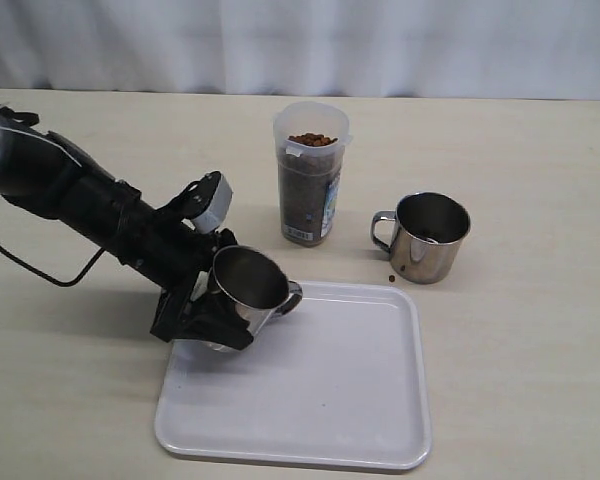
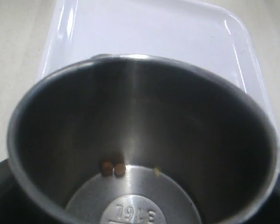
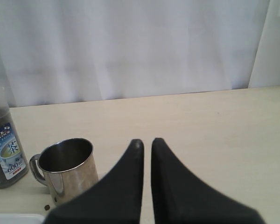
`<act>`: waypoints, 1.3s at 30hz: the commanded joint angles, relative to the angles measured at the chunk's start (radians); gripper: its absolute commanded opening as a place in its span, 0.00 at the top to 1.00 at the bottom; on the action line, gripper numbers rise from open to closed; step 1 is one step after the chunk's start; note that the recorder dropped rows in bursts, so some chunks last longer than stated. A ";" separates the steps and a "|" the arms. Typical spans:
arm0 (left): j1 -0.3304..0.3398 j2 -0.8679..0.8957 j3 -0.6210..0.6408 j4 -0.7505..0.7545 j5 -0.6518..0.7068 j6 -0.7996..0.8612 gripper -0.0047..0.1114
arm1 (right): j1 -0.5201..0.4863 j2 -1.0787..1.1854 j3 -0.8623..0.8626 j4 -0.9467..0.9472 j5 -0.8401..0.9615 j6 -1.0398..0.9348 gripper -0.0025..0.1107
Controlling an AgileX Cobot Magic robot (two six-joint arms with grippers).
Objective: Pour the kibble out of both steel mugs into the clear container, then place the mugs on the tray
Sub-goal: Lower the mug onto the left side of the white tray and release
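Observation:
My left gripper (image 1: 218, 318) is shut on a steel mug (image 1: 250, 285) and holds it, clearly tilted, over the near-left corner of the white tray (image 1: 320, 410). In the left wrist view this mug (image 2: 140, 140) fills the picture, with just two kibble pellets (image 2: 113, 169) left on its bottom. The clear container (image 1: 312, 175) stands behind the tray, filled nearly to the top with kibble (image 1: 312, 140). The second steel mug (image 1: 428, 237) stands upright to its right. My right gripper (image 3: 147, 142) is shut on nothing, to the right of that mug (image 3: 67, 168); it does not show in the exterior view.
One stray pellet (image 1: 391, 277) lies on the table between the second mug and the tray's far right corner. A black cable (image 1: 40, 268) trails from the left arm over the table. A white curtain (image 1: 300, 40) closes off the back.

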 commanded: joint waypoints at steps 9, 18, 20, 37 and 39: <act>-0.030 0.000 -0.006 -0.093 -0.033 0.029 0.96 | 0.003 -0.003 0.003 0.005 0.003 -0.005 0.94; -0.033 0.000 -0.006 -0.013 -0.039 0.029 0.76 | 0.003 -0.003 0.003 0.005 0.003 -0.005 0.94; -0.033 0.000 -0.006 -0.008 -0.039 0.029 0.67 | 0.003 -0.003 0.003 0.005 0.003 -0.005 0.94; -0.033 0.000 -0.006 -0.010 -0.038 0.029 0.28 | 0.003 -0.003 0.003 0.005 0.003 -0.005 0.94; -0.033 0.000 -0.006 -0.010 -0.035 0.025 0.27 | 0.003 -0.003 0.003 0.005 0.003 -0.005 0.94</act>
